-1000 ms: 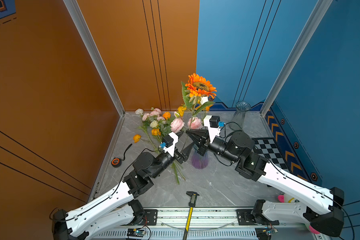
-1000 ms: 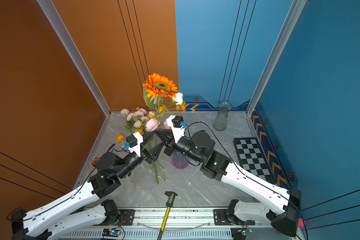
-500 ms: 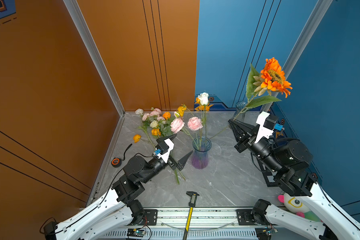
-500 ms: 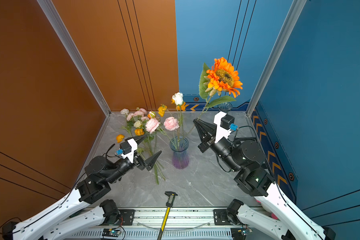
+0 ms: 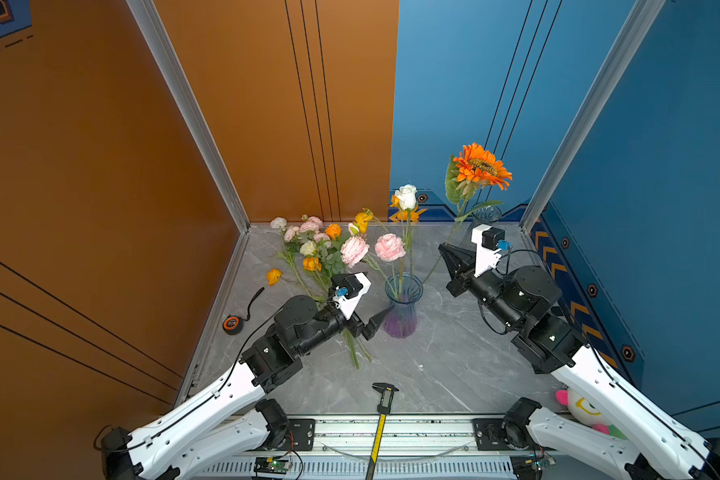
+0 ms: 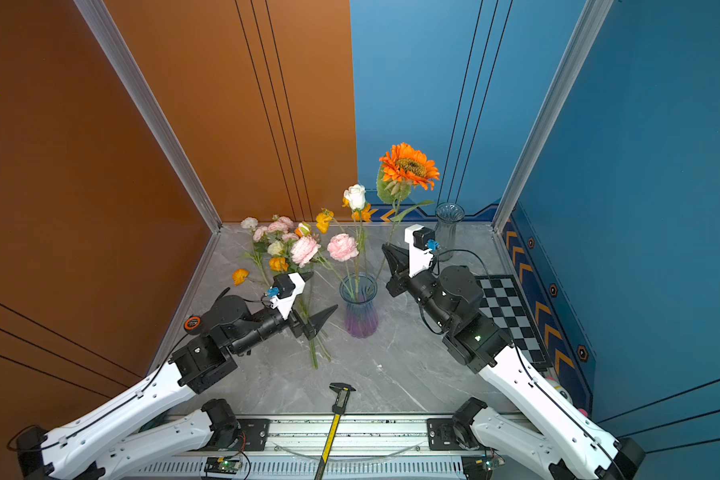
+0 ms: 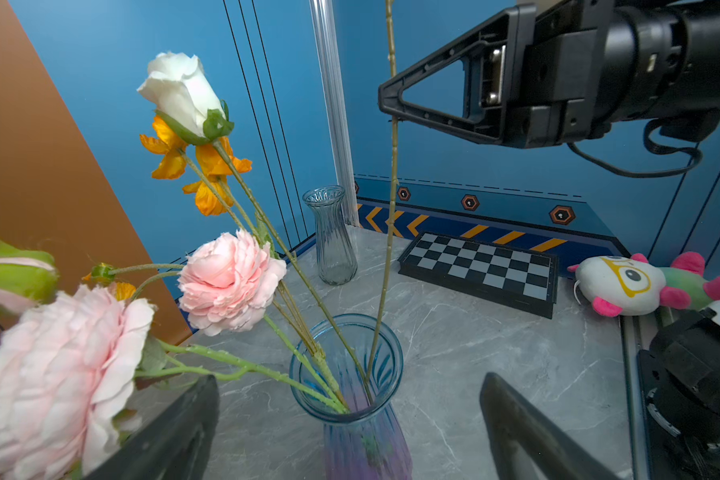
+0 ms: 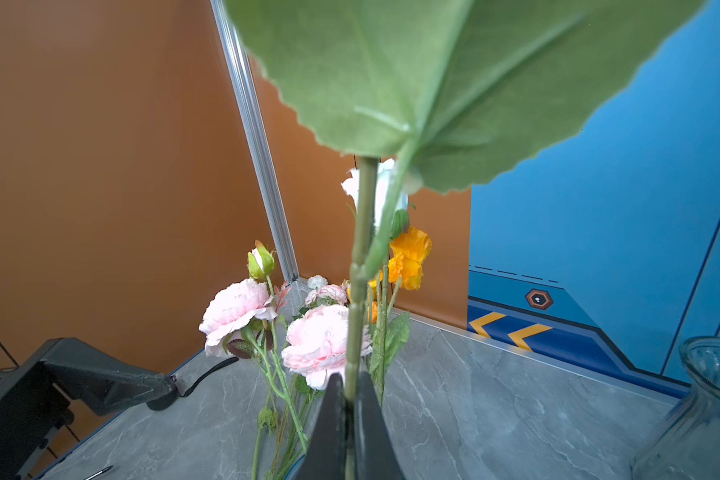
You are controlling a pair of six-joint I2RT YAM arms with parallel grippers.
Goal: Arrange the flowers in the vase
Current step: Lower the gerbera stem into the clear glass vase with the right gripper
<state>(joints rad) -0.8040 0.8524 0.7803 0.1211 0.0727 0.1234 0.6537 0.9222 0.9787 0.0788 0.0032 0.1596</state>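
Step in hand: seating the orange sunflower with the long green stem (image 5: 481, 167) in the fluted blue-to-purple glass vase (image 5: 403, 312). Right gripper (image 8: 347, 388) is pinched tight on the stem, well below the bloom. The stem's foot is inside the vase mouth. White rose (image 7: 181, 93) and pink blooms (image 7: 229, 282) are in too. Left gripper (image 6: 322, 291) is spread wide and empty, just beside the vase. Next, I'd say: lower, let go, back out clear of the stems. Then fetch from the loose flower pile (image 5: 313, 245) on the grey table (image 5: 454, 365).
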